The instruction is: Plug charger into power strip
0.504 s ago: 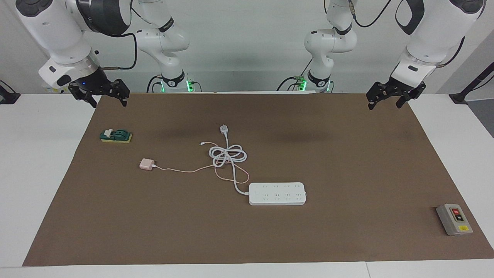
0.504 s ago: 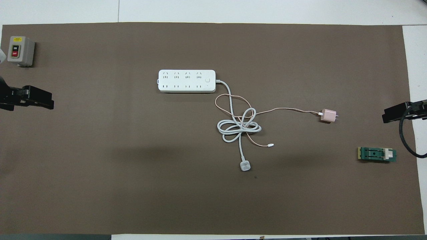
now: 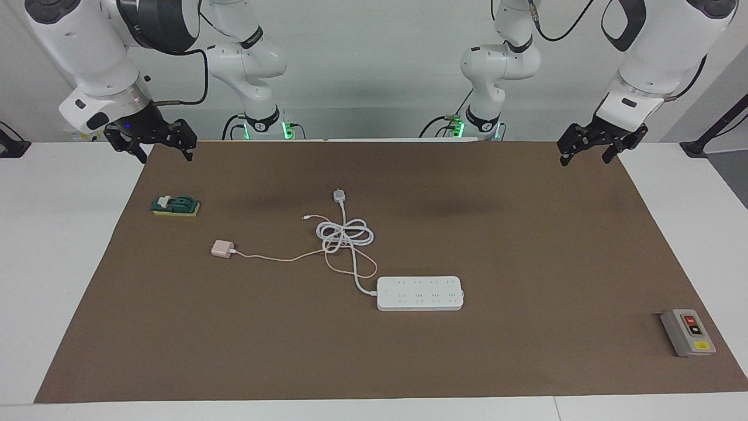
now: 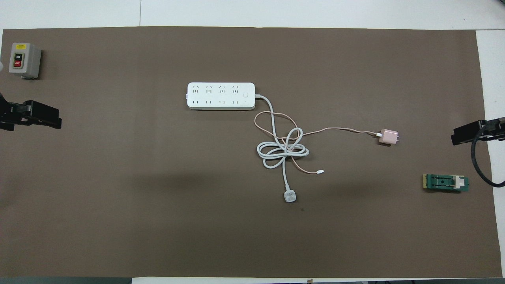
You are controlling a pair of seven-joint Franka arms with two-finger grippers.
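The charger (image 3: 221, 249), a small pale-pink cube with its prongs pointing toward the right arm's end, lies on the brown mat; it also shows in the overhead view (image 4: 388, 137). Its thin pink cable (image 3: 280, 258) runs to the coiled white cord. The power strip (image 3: 419, 293) lies flat mid-table, farther from the robots than the charger, sockets up (image 4: 221, 96). My right gripper (image 3: 165, 156) hangs open over the mat's corner near its base (image 4: 469, 132). My left gripper (image 3: 584, 159) hangs open over the other near corner (image 4: 43, 114). Both are empty and well away from both things.
The strip's thick white cord is looped, ending in a small white plug (image 3: 338, 195) nearer to the robots. A green and yellow block (image 3: 175, 206) lies below the right gripper. A grey box with red and black buttons (image 3: 688, 332) sits at the left arm's end.
My left gripper has shifted very slightly toward the table's edge. Nothing on the mat has moved.
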